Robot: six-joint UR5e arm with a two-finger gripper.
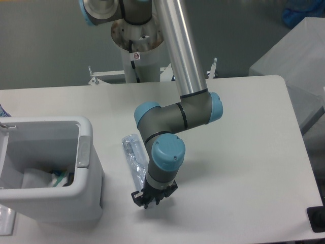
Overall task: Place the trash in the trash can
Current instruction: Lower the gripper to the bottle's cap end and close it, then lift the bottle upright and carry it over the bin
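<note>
A crushed clear plastic bottle (132,152) lies on the white table, just right of the trash can. Its near end runs under the arm's wrist and is hidden. My gripper (151,197) points down over that hidden end, close to the table. The blue wrist cap hides little of the fingers, and the gap between them does not show. The trash can (46,123) is a white boxy bin at the left edge, with a grey tab (84,151) on its right side. Inside it lies a crumpled wrapper with green marks (60,178) beside white material.
The arm's base column (136,56) stands behind the table's far edge. A grey surface (299,66) sits off the table at the right. A small dark object (317,219) is at the table's near right corner.
</note>
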